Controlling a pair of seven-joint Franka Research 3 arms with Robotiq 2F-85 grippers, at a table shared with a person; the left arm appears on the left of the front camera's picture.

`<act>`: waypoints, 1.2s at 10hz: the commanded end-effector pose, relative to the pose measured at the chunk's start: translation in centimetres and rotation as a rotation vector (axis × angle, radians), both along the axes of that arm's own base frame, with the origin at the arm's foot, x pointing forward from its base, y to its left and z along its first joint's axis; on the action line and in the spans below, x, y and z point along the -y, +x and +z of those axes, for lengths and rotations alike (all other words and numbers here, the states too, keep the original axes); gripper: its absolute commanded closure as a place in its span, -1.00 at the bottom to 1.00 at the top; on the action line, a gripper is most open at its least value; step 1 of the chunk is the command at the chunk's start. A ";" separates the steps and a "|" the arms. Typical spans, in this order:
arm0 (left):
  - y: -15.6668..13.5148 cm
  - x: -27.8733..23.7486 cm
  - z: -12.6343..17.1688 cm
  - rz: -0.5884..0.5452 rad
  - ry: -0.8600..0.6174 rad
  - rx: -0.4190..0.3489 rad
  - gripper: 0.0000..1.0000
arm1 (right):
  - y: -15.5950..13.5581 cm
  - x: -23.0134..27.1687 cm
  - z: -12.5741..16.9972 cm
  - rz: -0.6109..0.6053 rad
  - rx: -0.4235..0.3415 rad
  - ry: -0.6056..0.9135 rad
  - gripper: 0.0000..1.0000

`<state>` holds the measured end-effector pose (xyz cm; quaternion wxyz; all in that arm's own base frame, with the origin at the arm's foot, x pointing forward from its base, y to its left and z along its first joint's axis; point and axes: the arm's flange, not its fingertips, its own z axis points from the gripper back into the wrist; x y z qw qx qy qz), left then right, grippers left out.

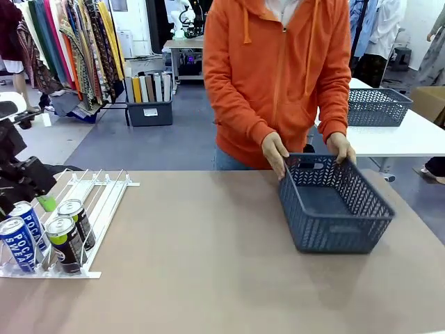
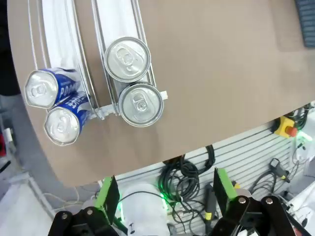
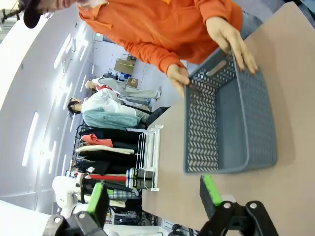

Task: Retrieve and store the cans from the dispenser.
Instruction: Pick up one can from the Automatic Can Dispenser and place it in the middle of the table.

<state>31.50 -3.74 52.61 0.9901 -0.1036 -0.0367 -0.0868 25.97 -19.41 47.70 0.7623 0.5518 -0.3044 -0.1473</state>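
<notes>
The brown counter [image 1: 208, 271] stretches ahead of both end effectors. On its far side stands a person [image 1: 278, 69] in an orange hoodie. Both hands [image 1: 276, 154] rest on the far rim of a grey lattice basket [image 1: 341, 236]. The basket sits empty on the counter, straight ahead of the right end effector [image 3: 154, 194] and well apart from it. That end effector's fingers stand apart with nothing between them.

The dispenser [image 1: 104, 198] lies ahead of the left end effector [image 2: 166, 194], its lanes running away from the fingertips. Four cans [image 1: 65, 243] stand at its near end by the clear lip: two dark in one lane, two blue in the next. In the left wrist view the front dark can [image 2: 140, 104] is the nearest thing beyond the fingertips, roughly in line with the gap between them. The blue pair sits off to one side. The left end effector hangs back past the counter's edge, fingers wide apart and holding nothing.

The task looks to be at its very start: every can is in the dispenser, none is in the basket, and the first reach is not yet made. The next move probably calls for the left end effector to advance over the front dark can. It would then come down so the fingers straddle the can below its silver top, close, and lift it over the lip. The rails and the can behind leave little room, so the fingers need careful lining up. The rear can may well slide forward once the front one goes.
</notes>
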 end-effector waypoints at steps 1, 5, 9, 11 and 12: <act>0.2 0.3 -0.3 -0.001 0.021 -0.006 -1.00 | 0.3 0.1 0.5 -0.005 0.016 0.017 -1.00; 2.1 2.4 -5.0 0.091 0.116 0.030 -1.00 | 0.3 0.1 0.5 -0.005 0.016 0.017 -1.00; 3.6 3.6 -9.1 0.133 0.204 0.043 -1.00 | 0.3 0.1 0.5 -0.005 0.016 0.017 -1.00; 4.1 3.9 -10.5 0.113 0.164 -0.011 -1.00 | 0.3 0.1 0.5 -0.005 0.016 0.017 -1.00; 4.0 3.8 -10.8 0.132 0.184 -0.018 -1.00 | 0.3 0.1 0.5 -0.005 0.016 0.017 -1.00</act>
